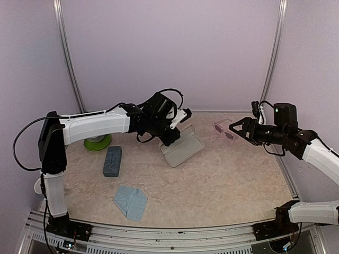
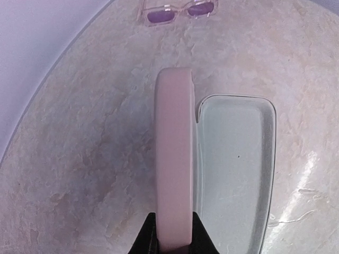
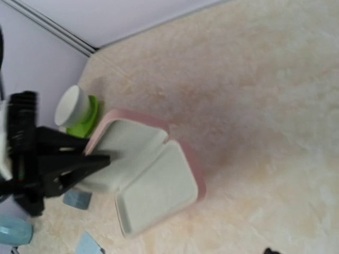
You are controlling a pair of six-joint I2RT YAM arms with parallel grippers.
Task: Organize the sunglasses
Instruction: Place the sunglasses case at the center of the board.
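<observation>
A pale clear-framed pair of sunglasses (image 1: 224, 131) with purple lenses lies on the table near the back right; the left wrist view shows the sunglasses (image 2: 177, 11) at its top edge. My right gripper (image 1: 235, 127) hovers just right of them, fingers spread open and holding nothing. An open pink case (image 1: 181, 146) with a pale lining is held in the air above mid-table. My left gripper (image 1: 177, 130) is shut on its raised lid (image 2: 173, 159), which stands edge-on between the black fingers (image 2: 148, 235). The right wrist view shows the open case (image 3: 153, 180) and the left gripper (image 3: 53, 166) at its lid.
A closed blue-grey case (image 1: 112, 160) lies left of centre. A light-blue cloth (image 1: 130, 201) lies near the front edge. A green and white round object (image 1: 97, 142) sits behind the left arm. Walls close the table (image 1: 228, 185) at the back and sides.
</observation>
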